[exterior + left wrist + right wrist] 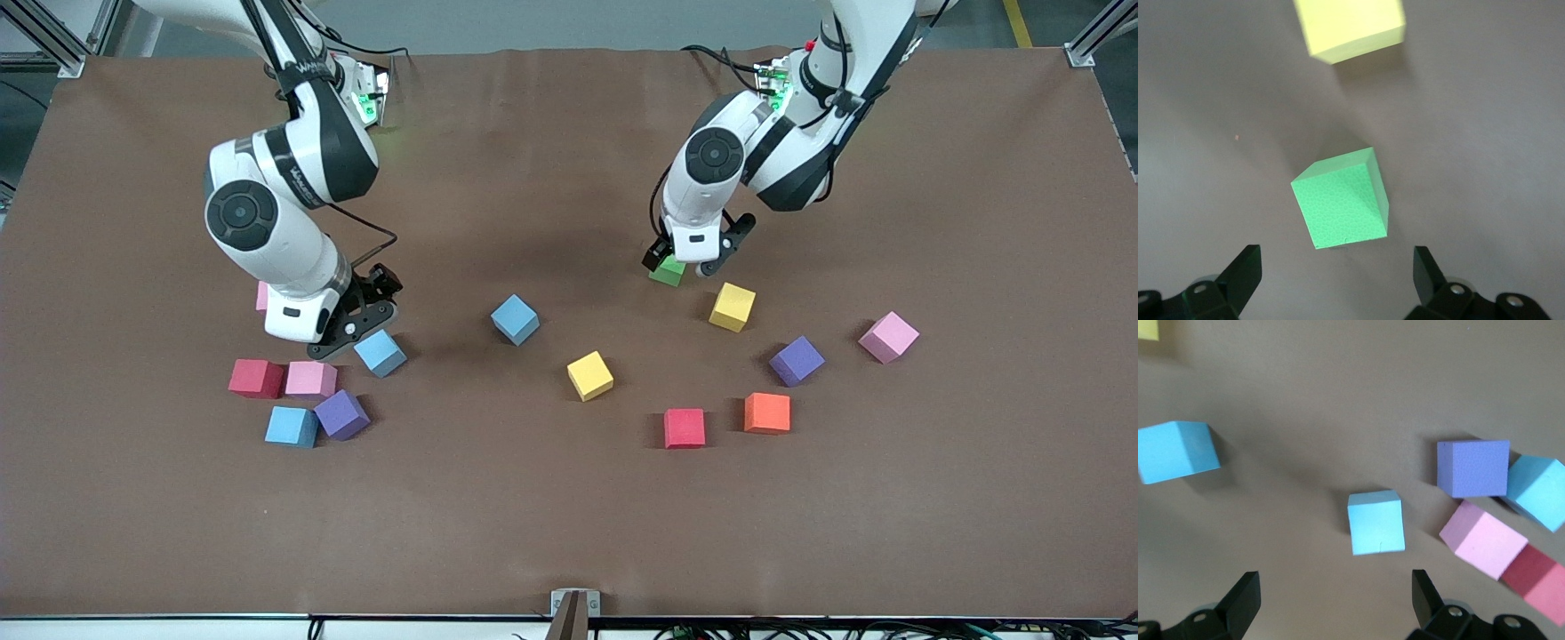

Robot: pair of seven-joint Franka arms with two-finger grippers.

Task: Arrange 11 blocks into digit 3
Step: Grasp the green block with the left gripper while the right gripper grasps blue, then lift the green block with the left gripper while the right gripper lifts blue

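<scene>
Front view: both end effectors (698,258) (356,324) hover open over blocks (668,270).

The table (569,533) is covered in plain matte brown. On it, the blocks come in three sky blue (515,319), two yellow (590,375), two purple (796,361), two crimson red (684,428), pale pink (888,337), one orange (767,412) and one bright green (1341,199). The arms (267,222) are white with black joints.

Coloured foam blocks (590,375) lie scattered on the worktop, most apart, four clustered toward the right arm's end
</scene>
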